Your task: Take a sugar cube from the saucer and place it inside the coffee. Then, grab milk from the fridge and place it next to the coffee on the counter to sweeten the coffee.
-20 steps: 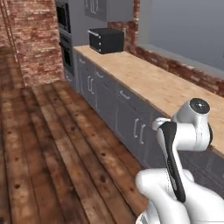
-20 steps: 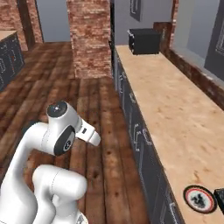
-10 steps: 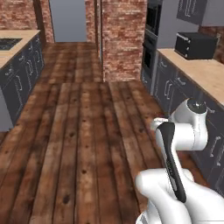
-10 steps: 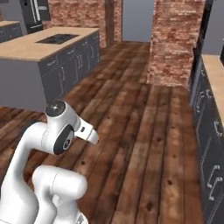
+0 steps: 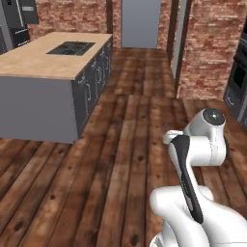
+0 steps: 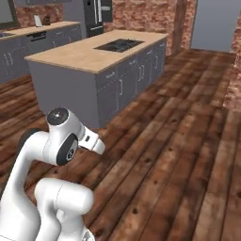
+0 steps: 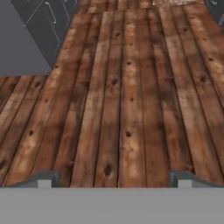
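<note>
The hand (image 7: 113,179) is hanging over the wood plank floor (image 7: 131,87) w/ fingers set wide apart, holding nothing. The fridge (image 6: 98,16) is standing far behind the island (image 6: 94,56), which is carrying a black cooktop (image 6: 118,44) near its far end.

The fridge (image 6: 98,16) is standing upright at the far end of the room, beyond the island (image 6: 94,54) and beside a brick wall (image 6: 136,14). It is showing a tall, dark front with thin silver bar handles running vertically down the middle, and its doors are sitting shut. In the left base view the fridge (image 5: 21,24) is appearing as a dark block in the top left corner, its upper part cut off by the frame edge.
</note>
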